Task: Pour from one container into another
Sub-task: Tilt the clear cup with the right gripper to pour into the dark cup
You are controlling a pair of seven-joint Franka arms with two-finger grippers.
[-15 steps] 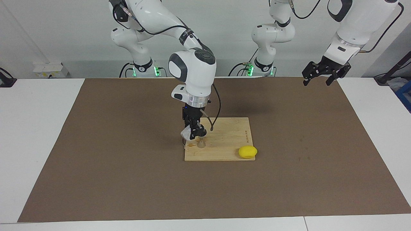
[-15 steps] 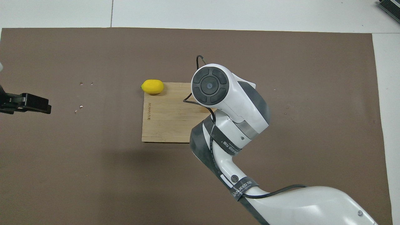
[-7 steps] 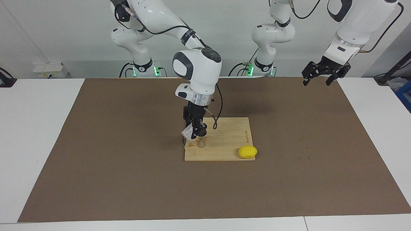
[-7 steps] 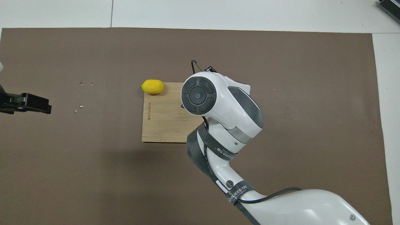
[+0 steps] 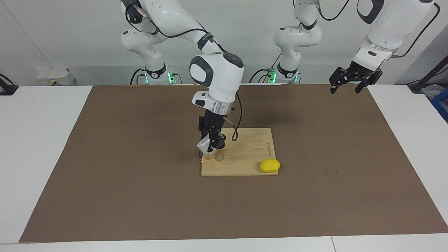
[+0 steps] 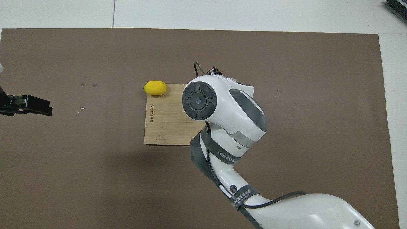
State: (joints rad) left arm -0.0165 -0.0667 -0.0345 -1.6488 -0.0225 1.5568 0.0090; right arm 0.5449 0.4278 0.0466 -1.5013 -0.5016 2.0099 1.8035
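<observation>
My right gripper (image 5: 212, 145) is shut on the small clear cup (image 5: 202, 144) and holds it tilted just above the wooden cutting board (image 5: 248, 154). Right beside and slightly below the cup stands the small steel jigger (image 5: 219, 156), upright on the board's end toward the right arm. The right arm's wrist hides cup, jigger and gripper in the overhead view. My left gripper (image 5: 352, 85) (image 6: 27, 105) hangs open and holds nothing, high over the mat's corner at the left arm's end, where that arm waits.
A yellow lemon (image 5: 270, 165) (image 6: 155, 88) lies at the board's corner farthest from the robots, toward the left arm's end. A brown mat (image 5: 140, 196) covers the table. A few small droplets (image 6: 82, 108) sit on the mat between the lemon and the left gripper.
The right arm's wrist has leaned toward the left arm's end, while the cup stays beside the jigger. The left arm has not moved.
</observation>
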